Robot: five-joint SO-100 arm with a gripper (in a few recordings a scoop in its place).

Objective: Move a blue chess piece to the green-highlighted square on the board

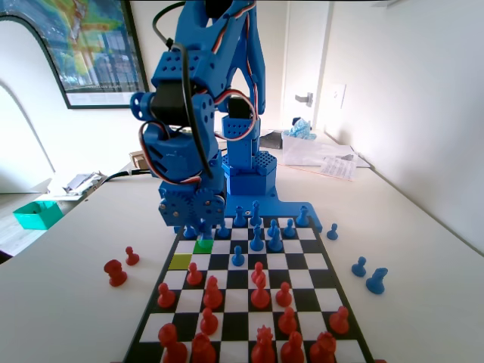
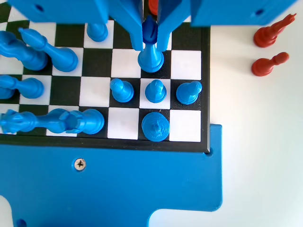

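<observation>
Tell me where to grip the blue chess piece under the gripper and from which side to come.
Grip the blue chess piece at its narrow neck, just under the pointed head, coming straight down from above. It stands upright on the board, and the gripper already has a finger either side of it; the flared base is too wide, and neighbouring pawns stand close.

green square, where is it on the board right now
In the fixed view the green-highlighted square sits on the board's far left, just below the tool, diagonally up-right of the lime square.
</observation>
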